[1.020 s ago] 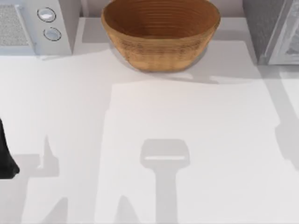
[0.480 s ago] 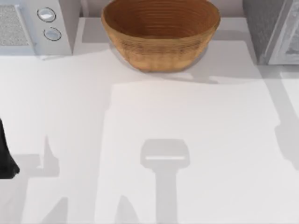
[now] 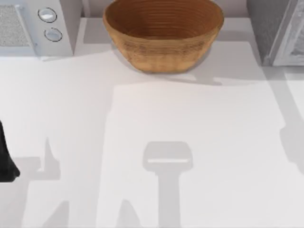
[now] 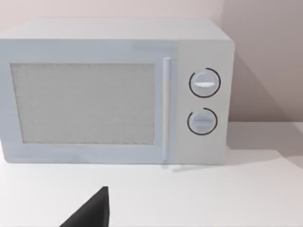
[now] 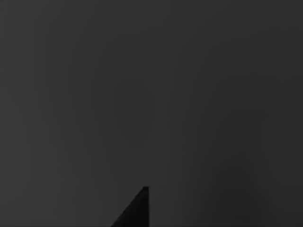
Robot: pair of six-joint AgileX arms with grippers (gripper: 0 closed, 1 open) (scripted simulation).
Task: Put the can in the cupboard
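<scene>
While the left arm [image 3: 5, 156] sits at the table's left edge, gripper opening cannot be told, brown woven basket [image 3: 163, 33] at back centre, white microwave [image 4: 118, 90] back left, grey cupboard [image 3: 280, 31] back right, right wrist view dark.

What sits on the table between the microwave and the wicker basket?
Nothing: in the top view, bare white table separates the microwave from the wicker basket.
</scene>
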